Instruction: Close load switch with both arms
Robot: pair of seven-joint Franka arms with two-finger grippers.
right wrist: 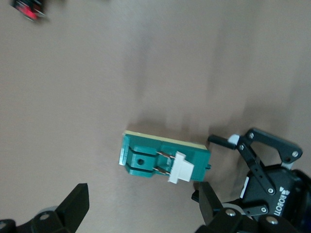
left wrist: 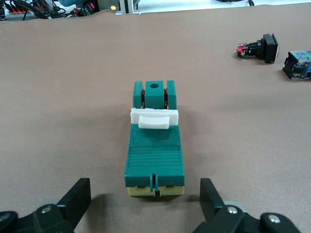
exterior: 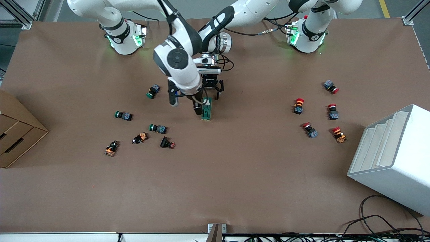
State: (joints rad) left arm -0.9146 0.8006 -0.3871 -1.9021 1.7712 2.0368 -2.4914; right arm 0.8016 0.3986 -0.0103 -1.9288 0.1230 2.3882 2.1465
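Observation:
The load switch [exterior: 206, 110], a dark green block with a cream base and a white lever [left wrist: 154, 118] across its middle, lies flat on the table's middle. My left gripper [exterior: 211, 91] is open just over the switch's end that faces the bases; in the left wrist view [left wrist: 145, 193] its fingers [left wrist: 77, 196] stand wide of the switch [left wrist: 155, 150], not touching it. My right gripper [exterior: 185, 104] is open, raised beside the switch on the right arm's side. In the right wrist view [right wrist: 143, 200] the switch [right wrist: 146, 160] lies just ahead of its fingertips, apart from them.
Several green, orange and black push buttons [exterior: 158, 128] lie toward the right arm's end, several red ones [exterior: 310, 130] toward the left arm's end. A white rack [exterior: 396, 158] and a cardboard box [exterior: 16, 134] stand at the table's two ends.

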